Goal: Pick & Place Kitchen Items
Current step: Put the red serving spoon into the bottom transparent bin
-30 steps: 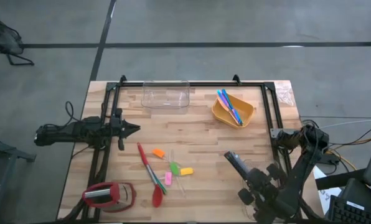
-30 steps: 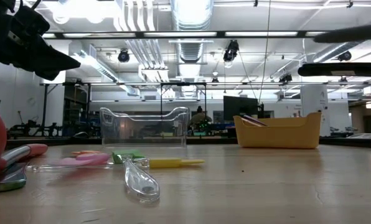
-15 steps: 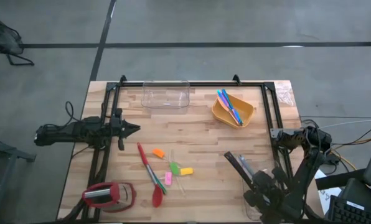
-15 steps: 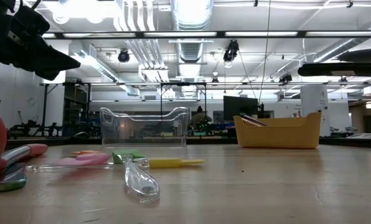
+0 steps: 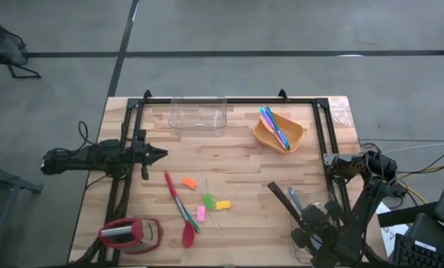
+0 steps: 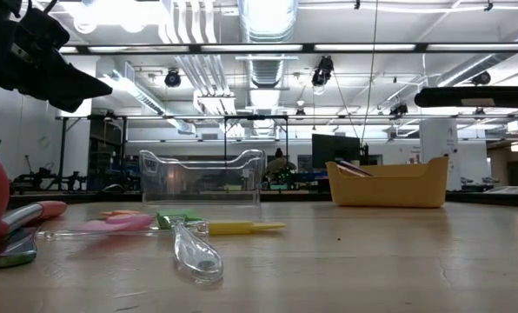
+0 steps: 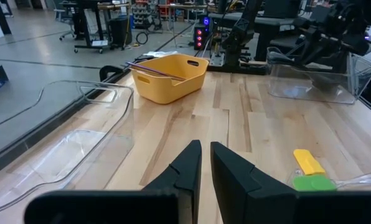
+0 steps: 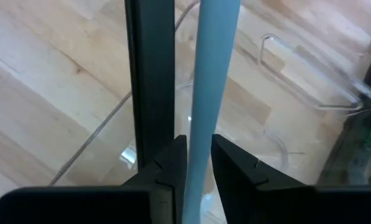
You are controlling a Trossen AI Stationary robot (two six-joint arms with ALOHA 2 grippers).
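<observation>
My right gripper (image 5: 304,216) stands over the near right of the table, slanting down, shut on a grey-blue spatula (image 5: 292,198) above a clear tub (image 8: 297,68). A long black utensil (image 5: 280,195) runs beside the spatula; its near end is hidden under the gripper. My left gripper (image 5: 161,155) waits shut at the table's left, holding nothing. A red spatula (image 5: 179,208) and small orange (image 5: 189,182), green (image 5: 208,201), yellow (image 5: 223,205) and pink (image 5: 201,213) pieces lie flat on the wood in the middle. My right gripper pinches the spatula's light blue handle (image 8: 201,134) between its two fingers. The fingers come slanting down from the near right and lie along the handle. The handle runs on past the fingertips toward the table's middle, clear of the wood. Whether the black utensil (image 8: 149,74) beside it is touched I cannot tell.
An orange bowl (image 5: 295,140) with thin cutlery stands at the far right, another clear tub (image 5: 198,115) at the far middle. A red-and-silver gadget (image 5: 129,234) sits at the near left. A black frame (image 5: 222,100) borders the work area.
My right gripper has sunk and drawn a little toward the near right corner with the grey-blue spatula, and is still moving. The black utensil has kept its place.
</observation>
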